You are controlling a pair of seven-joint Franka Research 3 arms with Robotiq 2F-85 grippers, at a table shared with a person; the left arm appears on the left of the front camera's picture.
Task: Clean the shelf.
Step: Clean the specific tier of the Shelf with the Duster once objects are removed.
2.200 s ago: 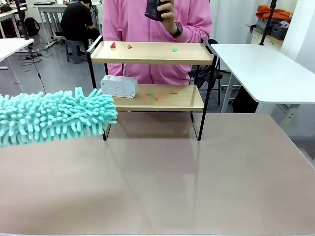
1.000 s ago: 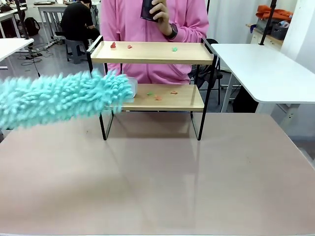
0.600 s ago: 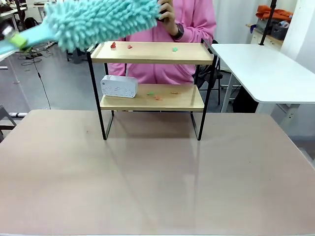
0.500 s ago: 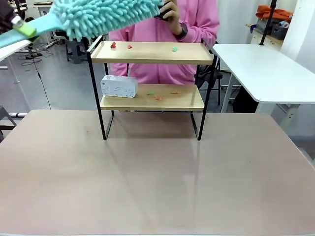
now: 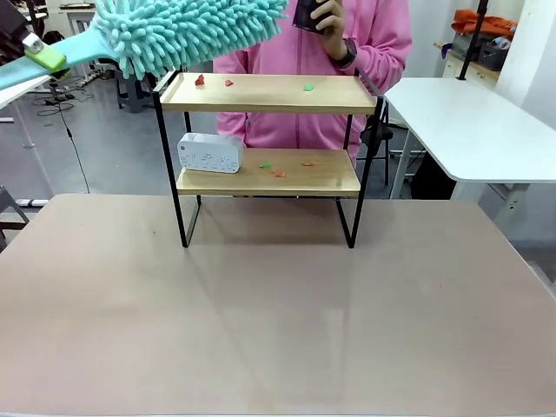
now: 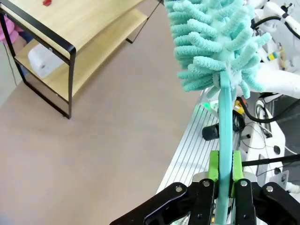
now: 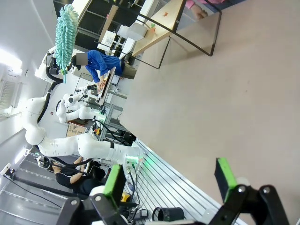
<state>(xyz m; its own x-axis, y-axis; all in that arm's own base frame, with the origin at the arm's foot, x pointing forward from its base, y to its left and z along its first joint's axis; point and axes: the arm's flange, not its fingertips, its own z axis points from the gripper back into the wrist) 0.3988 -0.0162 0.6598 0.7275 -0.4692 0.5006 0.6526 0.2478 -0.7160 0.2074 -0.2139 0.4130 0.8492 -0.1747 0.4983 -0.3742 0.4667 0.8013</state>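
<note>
My left gripper [image 6: 225,167] is clamping the duster [image 6: 213,42] by its flat handle, pads pressing on both faces. My right gripper [image 7: 169,180] is hanging with its jaws wide and nothing between them, well back from the work. The fluffy head is standing out beyond my left fingertips. It is soft and will give against anything it brushes, while the handle looks stiff.

Farther out from the fingers, beyond and below the head, the shelf [image 5: 269,93] is standing on the table. I am judging it light and rigid, on thin black legs. A hard sideways sweep could slide or tip it, so light strokes suit it. If it needs steadying, a frame post is the place to grip.

Small red scraps [image 5: 200,80] and a green one [image 5: 307,86] are lying on the top board, likely weightless. More are lying on the lower board beside a white box [image 5: 209,152]. Behind the shelf a person's hand [image 5: 332,19] is holding something dark.

Two seconds ago the duster was low, level with the lower board, left of the shelf. Now it is sitting lifted above the top board's left end. The person's hand has drifted right.
</note>
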